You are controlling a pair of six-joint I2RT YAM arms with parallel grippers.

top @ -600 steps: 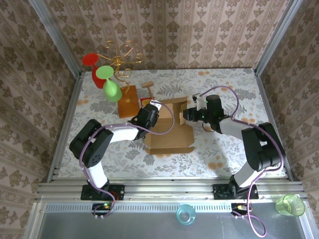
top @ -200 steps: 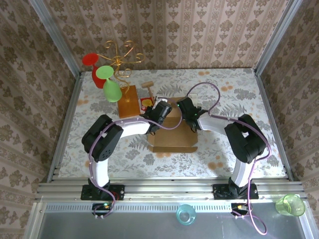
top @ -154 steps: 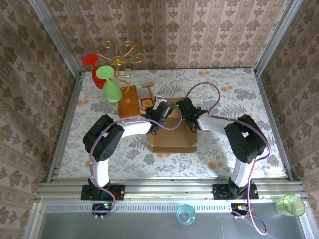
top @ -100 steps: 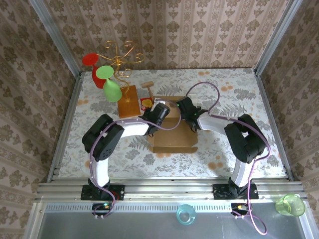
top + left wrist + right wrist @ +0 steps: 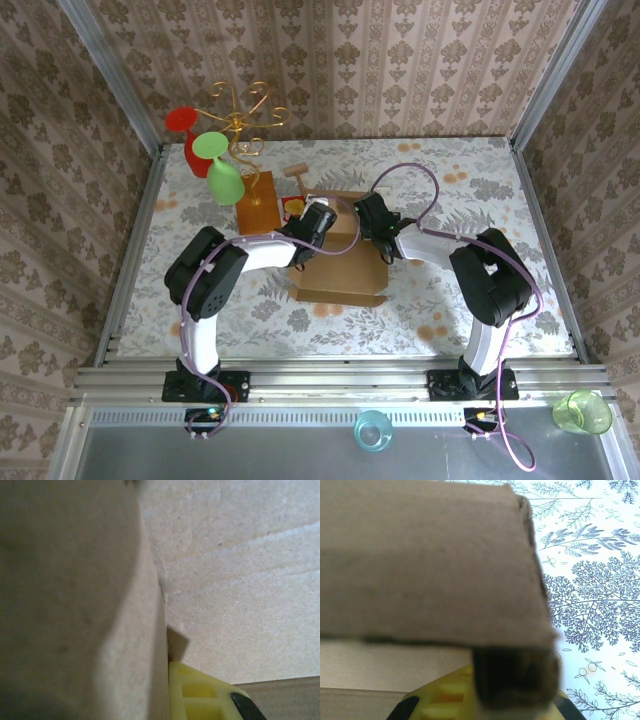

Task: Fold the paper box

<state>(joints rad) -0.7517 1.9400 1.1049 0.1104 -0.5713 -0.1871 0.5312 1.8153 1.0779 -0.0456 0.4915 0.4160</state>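
The paper box (image 5: 338, 268) at the middle of the table (image 5: 470, 180) lay mostly opened out, and we judged its far flap unfinished. Our left gripper (image 5: 317, 220) and right gripper (image 5: 369, 217) sat against that flap, and their fingers stood nearly closed.

The table (image 5: 449, 315) has a pale cover with a print of leaves and orange spots. Near its middle rests the paper box (image 5: 340, 272), made of brown cardboard. To the left of the box and further back sits 1 orange-brown wooden board (image 5: 258, 205) with a gold wire stand (image 5: 240, 125). Between the board and the box lies 1 small red and yellow item (image 5: 292, 207). Just behind it lies 1 small wooden piece (image 5: 296, 172).
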